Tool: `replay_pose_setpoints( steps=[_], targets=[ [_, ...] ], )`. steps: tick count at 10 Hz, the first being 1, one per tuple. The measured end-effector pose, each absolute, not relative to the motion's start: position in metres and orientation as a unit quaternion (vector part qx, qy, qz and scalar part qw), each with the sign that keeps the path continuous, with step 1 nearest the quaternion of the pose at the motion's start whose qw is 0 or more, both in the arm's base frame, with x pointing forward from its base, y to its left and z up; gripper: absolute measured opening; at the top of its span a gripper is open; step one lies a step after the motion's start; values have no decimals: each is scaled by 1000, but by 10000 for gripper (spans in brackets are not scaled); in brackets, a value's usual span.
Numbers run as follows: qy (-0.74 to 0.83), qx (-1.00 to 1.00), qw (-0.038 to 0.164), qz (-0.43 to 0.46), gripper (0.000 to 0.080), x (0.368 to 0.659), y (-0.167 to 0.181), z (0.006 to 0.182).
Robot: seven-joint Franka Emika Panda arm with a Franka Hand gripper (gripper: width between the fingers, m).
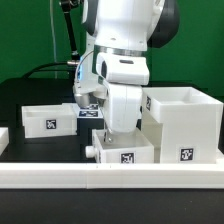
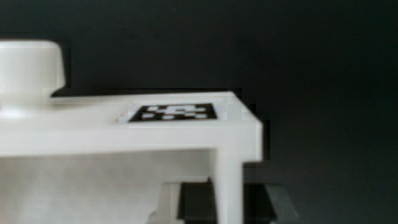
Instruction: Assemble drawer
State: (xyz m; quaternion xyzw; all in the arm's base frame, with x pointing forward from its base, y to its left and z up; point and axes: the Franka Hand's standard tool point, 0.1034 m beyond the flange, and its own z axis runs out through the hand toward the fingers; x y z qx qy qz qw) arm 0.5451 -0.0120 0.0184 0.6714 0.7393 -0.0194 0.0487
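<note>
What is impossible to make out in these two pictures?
- Exterior view: the tips of the gripper are behind the wall of the front tray, so open or shut is hidden.
- Exterior view: the inside of the big box is hidden by its own walls.
- Wrist view: blurred; the tagged white part runs off the edge, so which part is unclear.

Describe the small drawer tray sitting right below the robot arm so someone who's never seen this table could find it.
Find the big open-topped white casing on the exterior view's right. Beside it, under the arm, sits a small shallow tray. Unlike the other tray farther left, it lies nearest the front rail and has a knob sticking out toward that view's left.
</note>
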Motion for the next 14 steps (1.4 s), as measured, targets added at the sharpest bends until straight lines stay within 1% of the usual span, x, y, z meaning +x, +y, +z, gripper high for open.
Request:
replay_pose_setpoints(
  steps=[4,8,11,14],
  targets=[
    [737,674,49,-19,41,545,-12,18],
    [704,709,47,-15,41,546,2,19],
    [656,754,43,-19,41,546,0,19],
    [650,759,43,-22,41,546,0,18]
  ],
)
